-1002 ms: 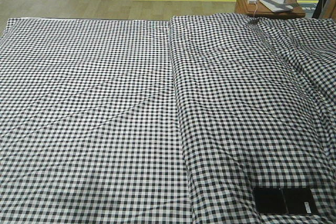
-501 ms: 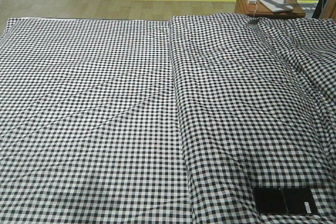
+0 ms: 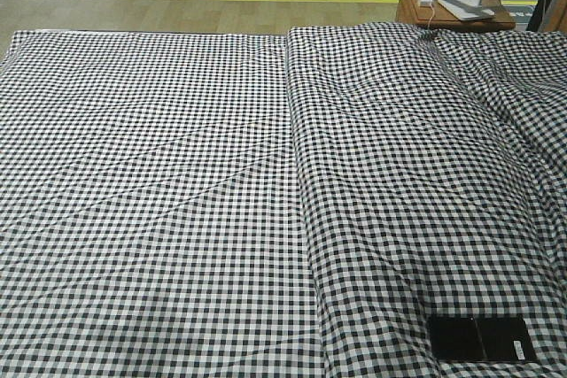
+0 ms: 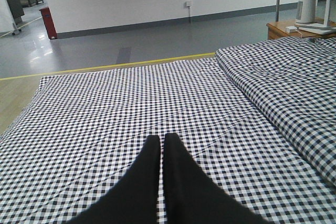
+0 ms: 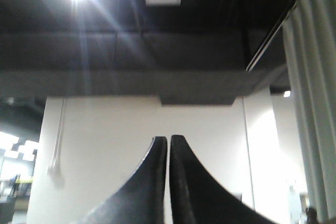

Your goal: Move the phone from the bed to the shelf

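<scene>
Phone [image 3: 479, 338] lies lower right on the bed [image 3: 177, 174], sticker [image 3: 521, 356] unreadable; left gripper [image 4: 161, 139] and right gripper [image 5: 168, 140] both pinched closed.

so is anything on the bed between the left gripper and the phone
No object visible. Only the raised lengthwise fold of the black-and-white gingham bed separates the left gripper from the flat glossy black phone.

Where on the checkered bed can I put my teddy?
Left of the lengthwise fold, the bed is all bare. Right of it is bare too, except the near right corner, where the phone lies. The side table behind is crowded.
</scene>
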You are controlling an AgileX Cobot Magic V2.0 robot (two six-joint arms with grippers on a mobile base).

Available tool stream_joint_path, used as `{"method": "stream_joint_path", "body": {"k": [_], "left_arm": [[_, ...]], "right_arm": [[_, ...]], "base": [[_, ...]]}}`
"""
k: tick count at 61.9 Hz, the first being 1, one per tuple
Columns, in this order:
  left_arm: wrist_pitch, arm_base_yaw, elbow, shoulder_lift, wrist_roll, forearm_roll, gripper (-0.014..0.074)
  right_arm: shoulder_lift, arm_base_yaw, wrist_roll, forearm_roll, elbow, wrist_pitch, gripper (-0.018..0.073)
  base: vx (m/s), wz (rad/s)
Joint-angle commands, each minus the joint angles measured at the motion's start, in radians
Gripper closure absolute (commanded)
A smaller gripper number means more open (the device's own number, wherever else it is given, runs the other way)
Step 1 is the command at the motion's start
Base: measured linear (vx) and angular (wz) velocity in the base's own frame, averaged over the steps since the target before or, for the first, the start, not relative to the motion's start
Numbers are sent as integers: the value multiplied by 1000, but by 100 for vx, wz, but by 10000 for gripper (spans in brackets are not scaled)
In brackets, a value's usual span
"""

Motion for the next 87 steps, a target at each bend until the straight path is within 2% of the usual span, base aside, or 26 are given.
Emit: {"method": "stream_joint_path", "body": {"k": [1,14,21,29,37,43,57,66,75,83,87], "left_arm": [[-73,-3,-23,-4,-6,-9,595],[-73,-3,-23,-4,-6,-9,595],[-73,-3,-23,-4,-6,-9,595],[-73,-3,-23,-4,-6,-9,595],[-73,-3,-23,-4,-6,-9,595],[-73,-3,-23,-4,-6,-9,595],[-73,-3,-23,-4,-6,-9,595],[-73,-3,-23,-4,-6,-9,595],[-73,-3,-23,-4,-6,-9,595],[-73,-3,-23,-4,-6,-9,595],[-73,-3,-23,-4,-6,-9,595]], "right_arm": [[109,-5,2,-2,-135,74,537],[275,-4,15,-1,-318,362,435],[344,-4,15,0,-352,446,324],[399,-4,15,0,-353,511,151],[441,-4,16,47,-353,557,-54],[461,-4,15,59,-353,573,-172],[473,-4,-4,44,-353,586,-155],[489,-5,8,42,-356,652,-152],[561,-5,72,33,-386,779,-150],[652,-18,210,-48,-468,909,-148],[705,-52,234,-93,-513,979,-148]], "base": [[0,0],[0,0],[0,0],[0,0],[0,0],[0,0],[0,0],[0,0],[0,0],[0,0],[0,0]]}}
